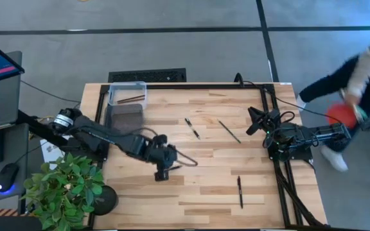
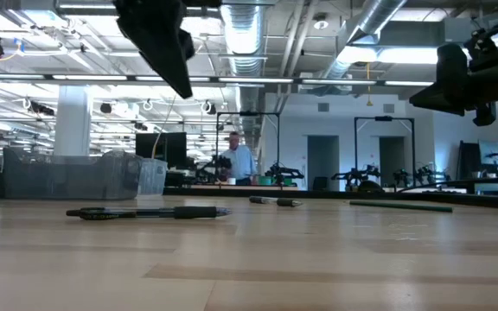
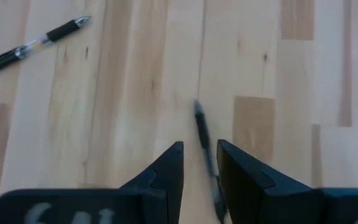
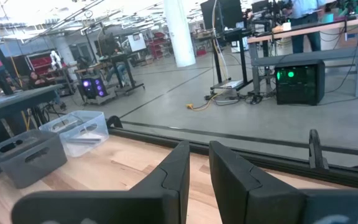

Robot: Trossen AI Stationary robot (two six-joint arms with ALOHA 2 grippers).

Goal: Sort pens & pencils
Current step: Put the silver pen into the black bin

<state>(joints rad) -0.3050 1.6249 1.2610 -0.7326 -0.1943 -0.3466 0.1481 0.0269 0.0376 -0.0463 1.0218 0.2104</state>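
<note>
**Left tool hangs above a pen, fingers apart; right tool waits at the tabletop's edge**

Your left tool (image 1: pixel 161 168) sits over the middle-left of the tabletop (image 1: pixel 204 199), raised off the wood. In its wrist view the two fingers (image 3: pixel 169 168) stand slightly apart with nothing between them, and a blurred dark pen (image 3: pixel 205 146) lies on the wood just beneath and ahead of the gap, running in line with the fingers. You are not touching it.

Another pen (image 1: pixel 192 128) lies further out from the left tool, toward the middle of the tabletop; the wrist view shows it as a black pen with a clear barrel (image 3: pixel 36 43), well off to one side of the fingers. A thin pencil (image 1: pixel 229 131) lies just beyond that pen, between the two arms and nearer your right tool. A third pen (image 1: pixel 240 191) lies near the front edge, well apart from both tools.

Behind the left arm, at the far left corner, stand a clear bin (image 1: pixel 127 94) with a thin brown stick in it and a grey bin (image 1: pixel 124 117) touching it.

Your right tool (image 1: pixel 257 120) rests at the right edge, raised, pointing toward the bins. Its fingers (image 4: pixel 173 171) are a narrow gap apart and hold nothing.

A person (image 1: pixel 358 83) is beside the right end of the tabletop.
</note>
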